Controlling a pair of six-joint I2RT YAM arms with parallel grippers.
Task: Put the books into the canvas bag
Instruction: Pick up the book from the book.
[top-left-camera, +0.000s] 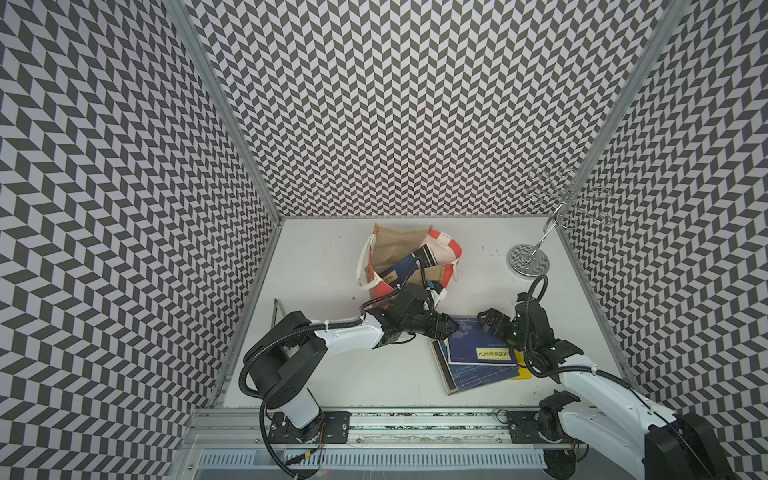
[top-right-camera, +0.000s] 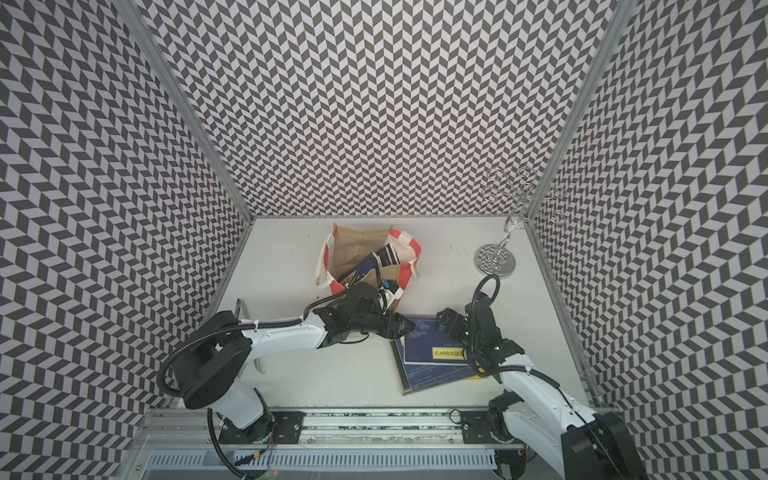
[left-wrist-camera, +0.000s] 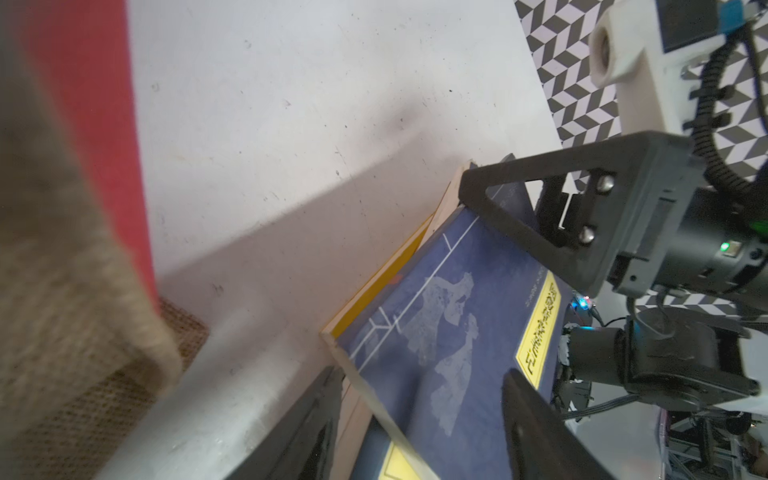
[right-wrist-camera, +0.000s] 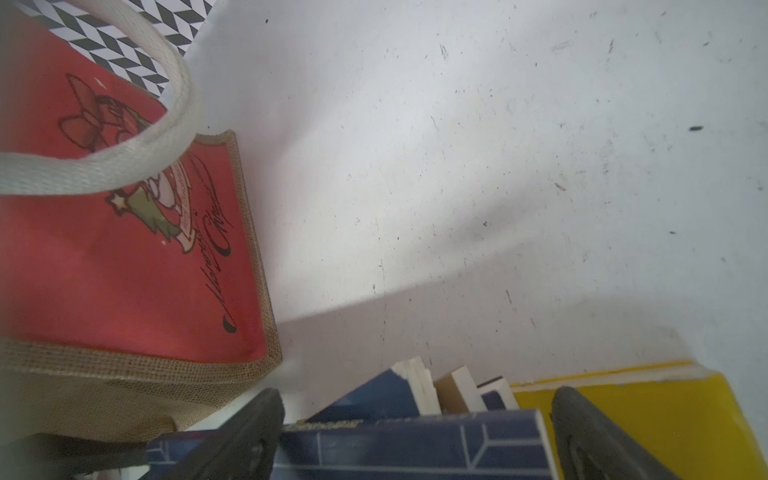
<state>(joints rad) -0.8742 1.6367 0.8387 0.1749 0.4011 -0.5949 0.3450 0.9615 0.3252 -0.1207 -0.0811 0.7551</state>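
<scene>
Two grippers at one book stack; both jaws apart, nothing grasped.
The left gripper (top-left-camera: 451, 328) straddles the edge of the top navy book (top-left-camera: 482, 347); the right gripper (top-left-camera: 488, 322) stands spread over the stack's far edge. The stack (top-right-camera: 436, 365) shows at least four books; at least two more stand inside the canvas bag (top-left-camera: 405, 257) beyond, on the table (top-left-camera: 332, 257).

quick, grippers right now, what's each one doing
left gripper: open, jaws either side of the top navy book's corner, not clamped.
right gripper: open over the book stack, holding nothing.
</scene>
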